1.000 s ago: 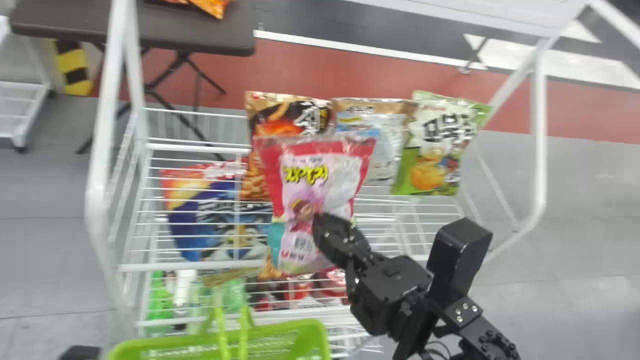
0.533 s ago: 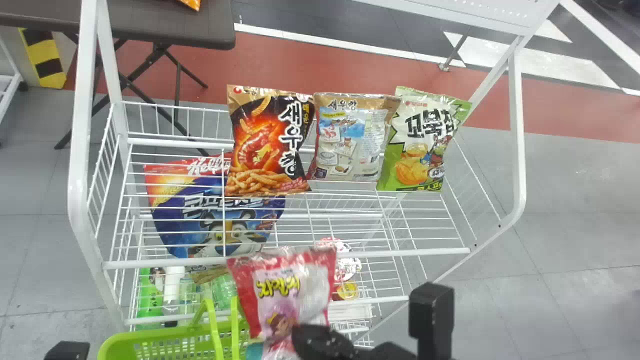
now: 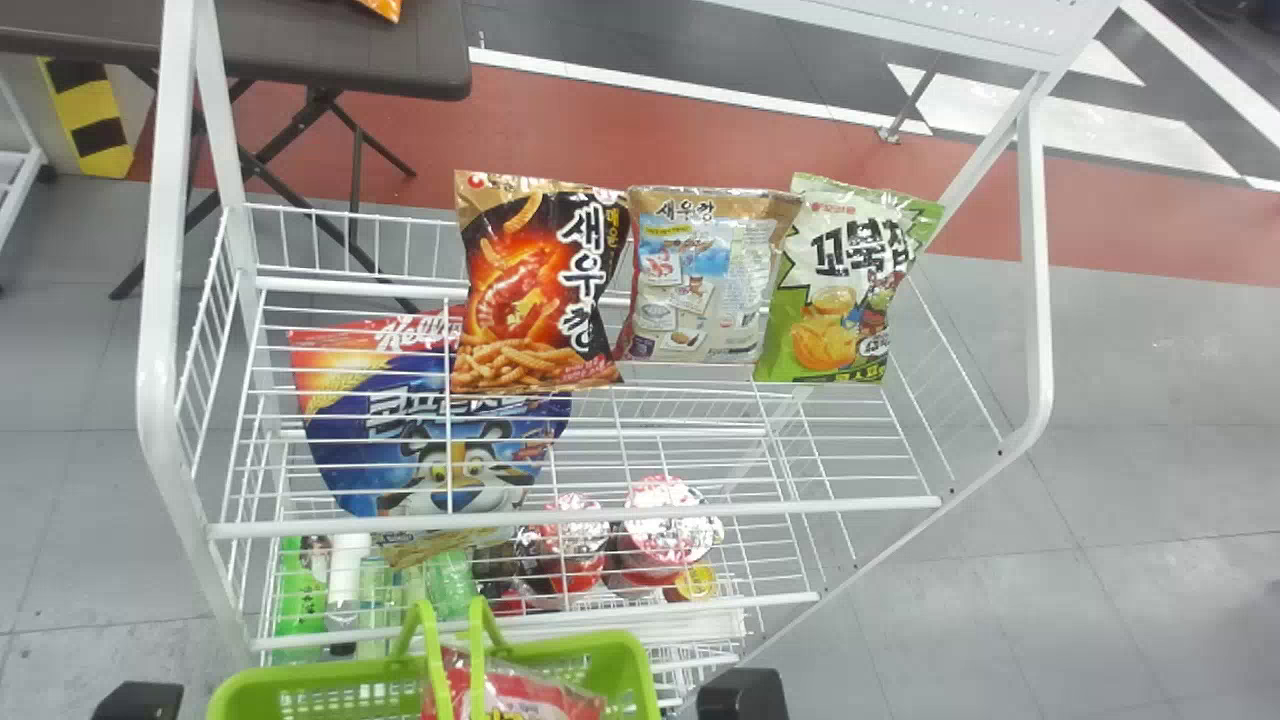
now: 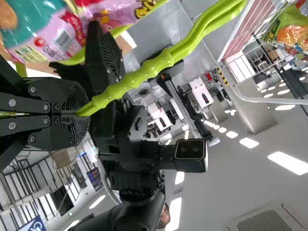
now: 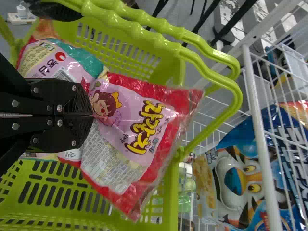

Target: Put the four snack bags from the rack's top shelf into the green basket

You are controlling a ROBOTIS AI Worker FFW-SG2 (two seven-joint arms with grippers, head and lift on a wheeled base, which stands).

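- Displaced since the earlier frames: the red-and-pink snack bag (image 3: 530,700), which I have lowered from in front of the white wire rack (image 3: 800,506) into the green basket (image 3: 320,672), beneath its paired handles (image 3: 432,650).
- Right gripper (image 5: 91,115): my pincer is narrow, pinching the pink front of that bag, which lies tilted inside the basket; its red top end leans towards the rack side.
- Left gripper (image 4: 81,114): closed on the basket's green handles, beside the rack.
- Top shelf, left to right in my head view: a black-and-orange shrimp snack bag (image 3: 535,300), a tan-and-silver snack bag (image 3: 700,290) and a green-and-white snack bag (image 3: 850,290), all three upright along the back.
- Lower level, seen through the wires: a blue cereal bag with a tiger (image 3: 430,440); farther down, lidded cups (image 3: 670,530) and bottles (image 3: 345,600).
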